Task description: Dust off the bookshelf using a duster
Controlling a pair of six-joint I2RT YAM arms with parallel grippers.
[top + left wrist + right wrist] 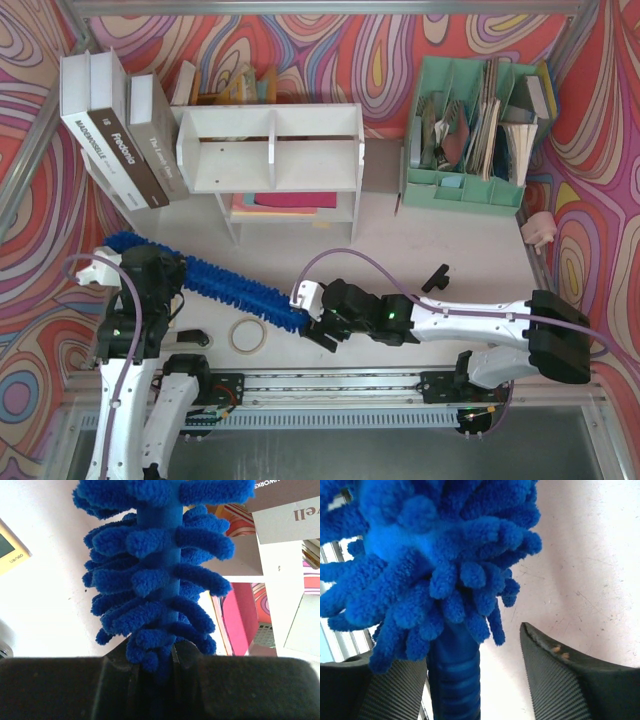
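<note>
The left gripper [152, 657] pinches the blue duster [160, 570] (fluffy end). The right gripper [462, 650] is spread around its handle [454, 680], not squeezing.

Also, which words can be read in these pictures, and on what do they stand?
"MADEMOISELLE": white book spine.
"NWORKS", cut off at the edge: dark book.
"ell", upside down and cut off: grey book.
"Fredonia": brown book spine.
Too blurred to read: cream device.
</note>
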